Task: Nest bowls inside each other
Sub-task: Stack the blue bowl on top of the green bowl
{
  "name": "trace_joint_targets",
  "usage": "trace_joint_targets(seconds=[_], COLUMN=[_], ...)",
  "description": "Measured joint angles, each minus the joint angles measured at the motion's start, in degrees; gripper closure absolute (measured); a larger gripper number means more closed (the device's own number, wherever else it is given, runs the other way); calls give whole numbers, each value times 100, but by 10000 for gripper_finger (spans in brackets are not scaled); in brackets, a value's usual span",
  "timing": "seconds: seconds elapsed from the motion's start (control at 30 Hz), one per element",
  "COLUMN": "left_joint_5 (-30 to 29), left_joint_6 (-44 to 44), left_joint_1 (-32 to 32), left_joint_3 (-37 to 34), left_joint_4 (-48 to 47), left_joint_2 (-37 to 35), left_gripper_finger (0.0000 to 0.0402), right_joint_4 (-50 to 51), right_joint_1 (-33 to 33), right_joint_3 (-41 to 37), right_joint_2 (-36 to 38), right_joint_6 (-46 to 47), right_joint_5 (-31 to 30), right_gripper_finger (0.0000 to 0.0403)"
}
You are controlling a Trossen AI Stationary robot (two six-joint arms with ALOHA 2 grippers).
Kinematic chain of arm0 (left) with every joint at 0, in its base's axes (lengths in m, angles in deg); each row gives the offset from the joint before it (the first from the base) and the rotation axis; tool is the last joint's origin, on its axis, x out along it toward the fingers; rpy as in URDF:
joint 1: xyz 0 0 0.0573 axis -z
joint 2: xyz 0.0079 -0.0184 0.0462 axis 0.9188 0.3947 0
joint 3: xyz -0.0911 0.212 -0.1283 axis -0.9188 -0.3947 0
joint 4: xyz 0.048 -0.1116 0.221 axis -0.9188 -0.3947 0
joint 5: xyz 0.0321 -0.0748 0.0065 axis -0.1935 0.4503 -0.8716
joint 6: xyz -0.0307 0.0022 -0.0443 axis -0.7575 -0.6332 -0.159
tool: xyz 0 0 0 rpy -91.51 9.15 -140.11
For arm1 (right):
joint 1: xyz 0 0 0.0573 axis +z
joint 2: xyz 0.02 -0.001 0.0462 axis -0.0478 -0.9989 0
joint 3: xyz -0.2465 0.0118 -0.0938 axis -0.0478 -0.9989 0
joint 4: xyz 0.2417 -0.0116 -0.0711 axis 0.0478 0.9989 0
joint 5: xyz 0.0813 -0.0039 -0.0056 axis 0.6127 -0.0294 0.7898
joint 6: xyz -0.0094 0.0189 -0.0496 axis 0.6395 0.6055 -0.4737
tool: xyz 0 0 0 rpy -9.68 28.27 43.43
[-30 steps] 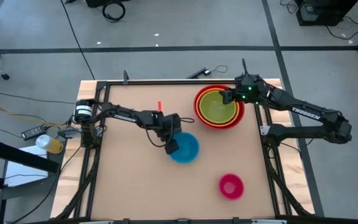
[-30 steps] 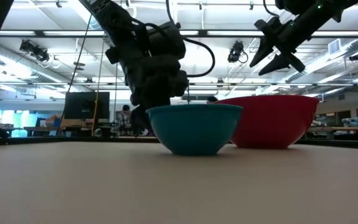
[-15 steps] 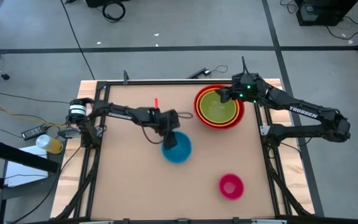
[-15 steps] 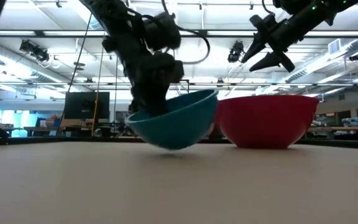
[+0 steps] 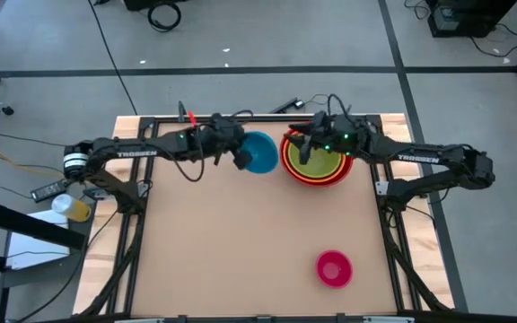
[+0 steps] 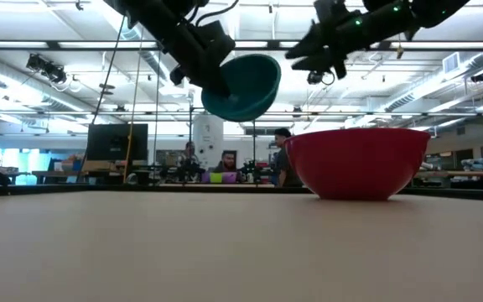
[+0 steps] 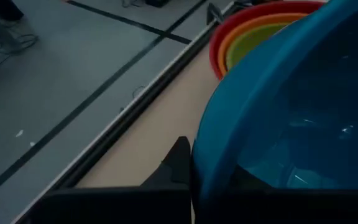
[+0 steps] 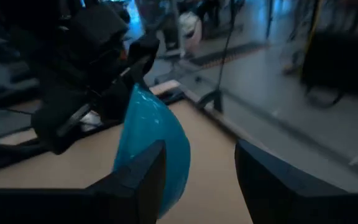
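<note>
Near edge of table (image 5: 240,260): magenta bowl (image 5: 334,268) sits alone, well apart from the rest. Far side: red bowl (image 5: 292,163) on table with orange bowl (image 5: 305,174) and yellow-green bowl (image 5: 317,160) nested inside it. Just beside that stack, blue bowl (image 5: 260,152) is lifted off the table, tilted, rim pinched by left gripper (image 5: 240,158), its fingers pressed together on the rim. Low view shows blue bowl (image 6: 246,85) in the air, above and beside red bowl (image 6: 357,162). Right gripper (image 5: 305,144) hovers over the stack's rim, fingers (image 8: 140,180) spread, holding nothing. People in the room behind the table.
</note>
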Motion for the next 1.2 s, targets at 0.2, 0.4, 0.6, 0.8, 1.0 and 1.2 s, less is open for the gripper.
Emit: trace_joint_targets(seconds=[0.2, 0.4, 0.6, 0.8, 1.0, 1.2], left_joint_5=[-29, -154, -452, -601, -529, -438], left_joint_6=[2, 324, 293, -199, -244, -145], left_joint_1=[-130, -130, -147, -301, -337, -257], left_joint_3=[-2, -7, -7, 0, 0, 0], left_joint_4=[300, 292, 199, 51, 402, 788], left_joint_2=[-15, -13, -13, -15, -15, 22], left_gripper_finger=[390, 388, 387, 387, 386, 386], right_joint_4=[-699, -732, -821, -1324, -1312, -1313], right_joint_1=[399, 524, 632, 641, 645, 691], right_joint_3=[0, 2, 0, 2, 1, 0], right_joint_2=[-440, -827, -853, -556, -740, -996], right_joint_6=[-688, -717, -718, -889, -859, -832], right_joint_5=[-870, -981, -1403, -1423, -1223, -1193], right_gripper_finger=[207, 206, 206, 206, 207, 207])
